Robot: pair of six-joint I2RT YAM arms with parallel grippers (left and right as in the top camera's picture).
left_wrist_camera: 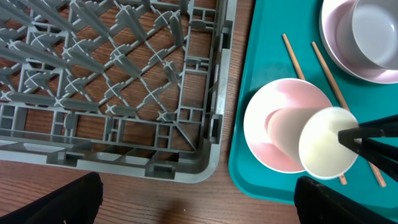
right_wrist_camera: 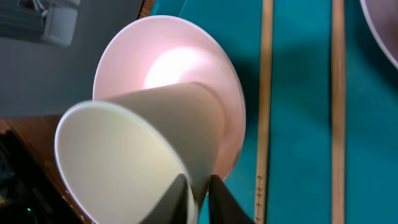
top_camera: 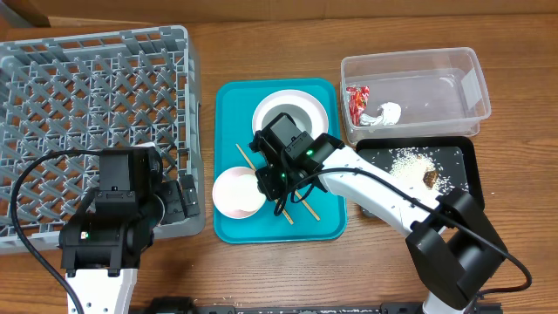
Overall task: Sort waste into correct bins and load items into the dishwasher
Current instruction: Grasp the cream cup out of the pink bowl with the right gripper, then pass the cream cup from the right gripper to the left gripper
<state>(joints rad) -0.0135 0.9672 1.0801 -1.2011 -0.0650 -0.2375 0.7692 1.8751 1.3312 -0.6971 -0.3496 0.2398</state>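
My right gripper [right_wrist_camera: 199, 198] is shut on the rim of the small white cup [right_wrist_camera: 124, 162], which is tipped on its side over the pink bowl [right_wrist_camera: 168, 62] on the teal tray's front left. The cup [left_wrist_camera: 326, 144] and pink bowl [left_wrist_camera: 273, 124] also show in the left wrist view. Two wooden chopsticks [right_wrist_camera: 267, 93] lie on the tray beside the bowl. A grey-green bowl [top_camera: 292, 109] sits on the white plate [top_camera: 264, 118]. My left gripper [left_wrist_camera: 199, 208] is open and empty by the grey dish rack's [top_camera: 87, 105] front right corner.
The teal tray [top_camera: 327, 222] lies mid-table. At the right, the clear tub [top_camera: 436, 65] holds the red wrapper [top_camera: 357, 103] and white tissue [top_camera: 386, 112]. The black tray [top_camera: 458, 161] in front of it holds rice grains [top_camera: 410, 163] and a brown bit [top_camera: 430, 180].
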